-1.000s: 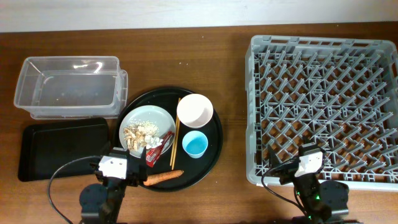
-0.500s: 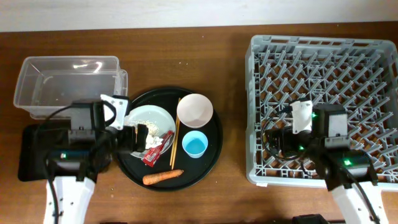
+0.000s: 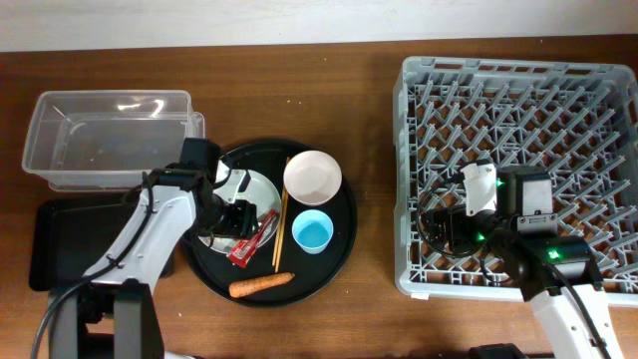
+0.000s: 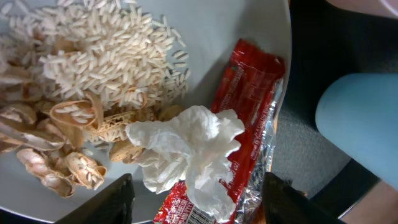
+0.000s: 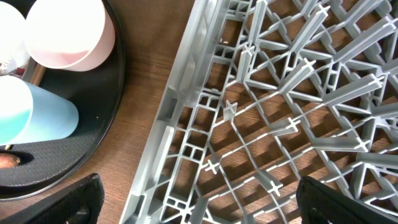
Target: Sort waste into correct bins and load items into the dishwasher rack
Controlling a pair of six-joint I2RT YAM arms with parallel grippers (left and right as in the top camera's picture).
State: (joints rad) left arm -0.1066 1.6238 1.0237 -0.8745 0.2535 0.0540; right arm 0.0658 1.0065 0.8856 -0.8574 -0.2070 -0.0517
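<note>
My left gripper [image 3: 235,213] [image 4: 194,208] is open, low over the pale plate [image 3: 261,185] [image 4: 217,25]. Its fingers straddle the white tissue wad [image 4: 186,146], which lies on the red wrapper [image 3: 251,242] [image 4: 245,93]. Beige food scraps [image 4: 93,62] cover the plate's left side. The orange carrot [image 3: 261,284], chopsticks [image 3: 280,224], white cup [image 3: 313,177] [image 5: 68,34] and light-blue cup [image 3: 312,231] [image 4: 360,118] [image 5: 31,121] sit on the round tray. My right gripper [image 3: 444,229] [image 5: 199,205] is open and empty over the front left of the grey dishwasher rack [image 3: 518,170] [image 5: 280,93].
The round black tray [image 3: 339,249] [image 5: 93,124] holds the dishes at centre. The clear tub [image 3: 110,140] stands at the back left. The shallow black tray [image 3: 60,244] lies in front of it, partly under my left arm. Bare wood separates the round tray and the rack.
Both arms have reached in from the table's front edge. The left gripper moved right and down onto the plate, over the tissue and wrapper. The right gripper came over the rack's front left.
</note>
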